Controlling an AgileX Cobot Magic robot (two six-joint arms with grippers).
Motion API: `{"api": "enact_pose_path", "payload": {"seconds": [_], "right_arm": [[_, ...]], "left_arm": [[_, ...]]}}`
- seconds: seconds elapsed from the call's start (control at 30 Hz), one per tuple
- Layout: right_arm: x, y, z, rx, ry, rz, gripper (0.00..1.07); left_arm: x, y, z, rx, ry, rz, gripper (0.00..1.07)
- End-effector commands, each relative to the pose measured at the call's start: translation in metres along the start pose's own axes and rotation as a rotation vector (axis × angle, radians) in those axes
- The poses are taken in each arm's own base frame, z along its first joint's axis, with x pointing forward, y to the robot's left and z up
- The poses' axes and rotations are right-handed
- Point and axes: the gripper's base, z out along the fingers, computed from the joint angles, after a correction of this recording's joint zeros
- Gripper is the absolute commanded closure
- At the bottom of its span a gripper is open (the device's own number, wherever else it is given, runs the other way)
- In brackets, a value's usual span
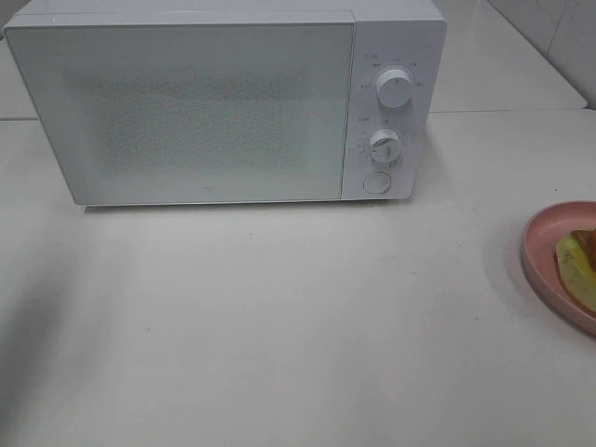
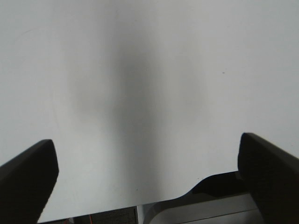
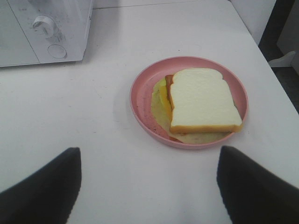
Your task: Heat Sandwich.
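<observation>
Right pincer (image 3: 148, 186) open above table, near sandwich (image 3: 201, 100) on pink plate (image 3: 140, 93); left pincer (image 2: 149, 177) open, empty

A white table (image 1: 279, 317) carries a microwave (image 1: 223, 102) and, seemingly, a pink plate (image 3: 140, 95).

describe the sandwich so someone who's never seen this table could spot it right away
Start at the white microwave at the back of the pale table, then look toward its dial side and nearer the front edge for a round pink plate. The sandwich lies on it: pale bread, orange-brown crust, yellow-green filling poking out, the only food here.
</observation>
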Motion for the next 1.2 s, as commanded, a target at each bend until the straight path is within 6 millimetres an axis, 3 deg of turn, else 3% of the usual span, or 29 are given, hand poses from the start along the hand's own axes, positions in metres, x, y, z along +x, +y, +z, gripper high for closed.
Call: {"api": "enact_pose_path", "payload": {"seconds": [0.03, 0.17, 0.3, 0.77, 1.2], "right_arm": [[0.002, 0.0, -0.003, 0.002, -0.036, 0.005, 0.31], [0.002, 0.0, -0.003, 0.002, -0.036, 0.005, 0.31], [0.002, 0.0, -0.003, 0.002, -0.036, 0.005, 0.31], [0.002, 0.0, -0.003, 0.002, -0.036, 0.005, 0.31], [0.002, 0.0, -0.003, 0.002, -0.036, 0.005, 0.31]], "left_arm": [[0.012, 0.008, -0.01, -0.04, -0.02, -0.053, 0.05], [0.024, 0.01, -0.024, -0.082, -0.081, -0.084, 0.05], [0.055, 0.006, -0.045, -0.121, -0.227, -0.055, 0.05], [0.131, -0.004, -0.067, -0.149, -0.457, -0.028, 0.05], [0.17, -0.007, -0.061, -0.146, -0.579, 0.007, 0.05]]}}
